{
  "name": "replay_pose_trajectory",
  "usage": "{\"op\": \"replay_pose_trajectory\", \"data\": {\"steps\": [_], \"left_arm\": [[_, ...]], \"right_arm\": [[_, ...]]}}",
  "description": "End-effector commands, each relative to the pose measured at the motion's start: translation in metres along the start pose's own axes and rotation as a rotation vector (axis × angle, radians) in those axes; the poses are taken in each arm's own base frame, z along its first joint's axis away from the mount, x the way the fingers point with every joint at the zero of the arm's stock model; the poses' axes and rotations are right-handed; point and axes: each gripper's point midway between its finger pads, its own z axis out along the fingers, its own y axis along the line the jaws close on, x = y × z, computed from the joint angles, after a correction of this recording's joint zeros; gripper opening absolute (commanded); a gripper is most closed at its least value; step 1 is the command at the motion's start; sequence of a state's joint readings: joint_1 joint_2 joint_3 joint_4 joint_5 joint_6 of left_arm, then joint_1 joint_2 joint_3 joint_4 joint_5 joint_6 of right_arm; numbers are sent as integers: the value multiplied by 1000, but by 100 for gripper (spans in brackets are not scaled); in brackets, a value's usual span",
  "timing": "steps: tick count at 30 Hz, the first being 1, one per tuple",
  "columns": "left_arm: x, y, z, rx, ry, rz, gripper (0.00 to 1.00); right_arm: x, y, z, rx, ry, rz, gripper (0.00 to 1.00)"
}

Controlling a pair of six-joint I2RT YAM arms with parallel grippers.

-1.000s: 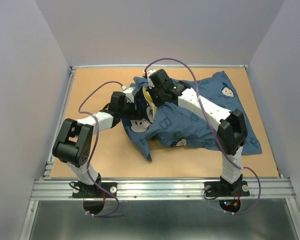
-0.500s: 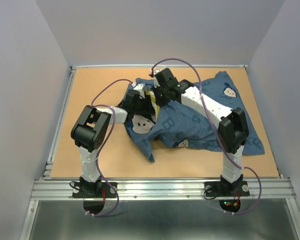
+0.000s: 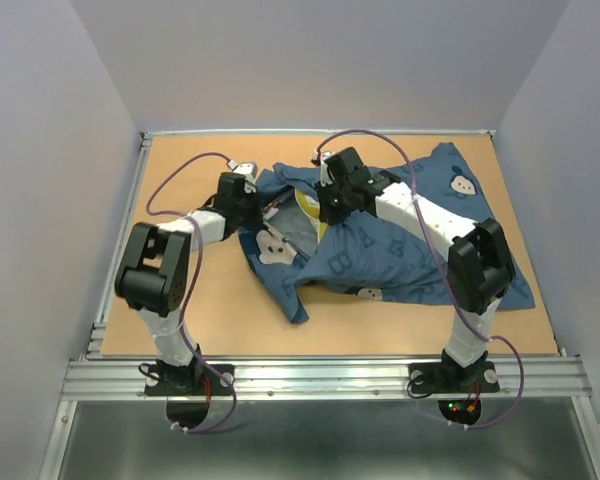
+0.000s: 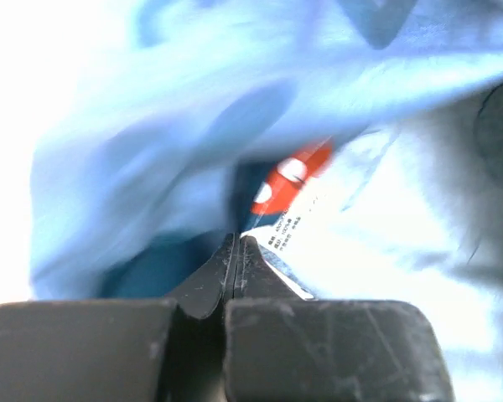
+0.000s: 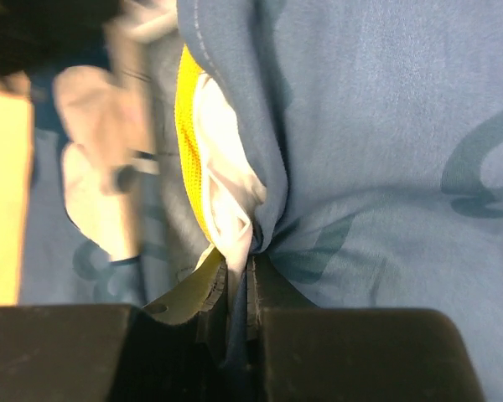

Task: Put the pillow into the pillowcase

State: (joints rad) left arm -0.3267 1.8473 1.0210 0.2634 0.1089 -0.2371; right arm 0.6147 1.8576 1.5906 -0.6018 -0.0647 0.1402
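The blue pillowcase [image 3: 400, 250] lies crumpled across the middle and right of the table. Its opening faces left, where a strip of the white pillow [image 3: 302, 203] with its yellow band shows. My right gripper [image 3: 325, 215] is shut at that opening. In the right wrist view it [image 5: 239, 260] pinches the pillowcase hem [image 5: 386, 126] together with white pillow fabric [image 5: 222, 193]. My left gripper [image 3: 255, 203] sits at the pillowcase's left edge. In the left wrist view its [image 4: 237, 239] jaws are pressed together, with blurred blue cloth [image 4: 235, 126] and a white label [image 4: 298, 222] just ahead, and no cloth seen between them.
The table is an orange-brown board [image 3: 230, 320] with metal rails [image 3: 120, 230] at its left and near edges and grey walls on three sides. Purple cables [image 3: 185, 170] loop over both arms. A loose flap of pillowcase [image 3: 290, 295] hangs toward the near edge.
My left gripper has gone from open to shut and drawn back left to the pillowcase's edge. My right gripper, still pinching, has shifted right, dragging the fabric with it.
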Motion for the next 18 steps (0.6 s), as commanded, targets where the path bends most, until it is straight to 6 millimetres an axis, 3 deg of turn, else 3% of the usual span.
{"op": "replay_pose_trajectory", "data": {"steps": [1, 3, 6, 7, 10, 14, 18], "left_arm": [[-53, -11, -66, 80, -122, 132, 0], [-60, -20, -84, 123, -107, 166, 0], [-100, -44, -123, 213, -199, 188, 0], [-123, -58, -146, 251, -265, 209, 0], [-140, -96, -184, 415, -310, 237, 0], [-126, -131, -200, 564, -254, 263, 0], [-109, -137, -185, 593, -180, 239, 0]], "right_arm": [[30, -13, 8, -9, 58, -17, 1], [45, -16, 25, -11, 89, -19, 0], [53, -12, 53, -53, 110, -9, 0], [53, -8, 59, -72, 114, 3, 0], [42, -5, 80, -85, 105, 22, 0], [2, 10, 87, -148, 24, 42, 0], [-38, 31, 67, -241, -55, 51, 1]]}}
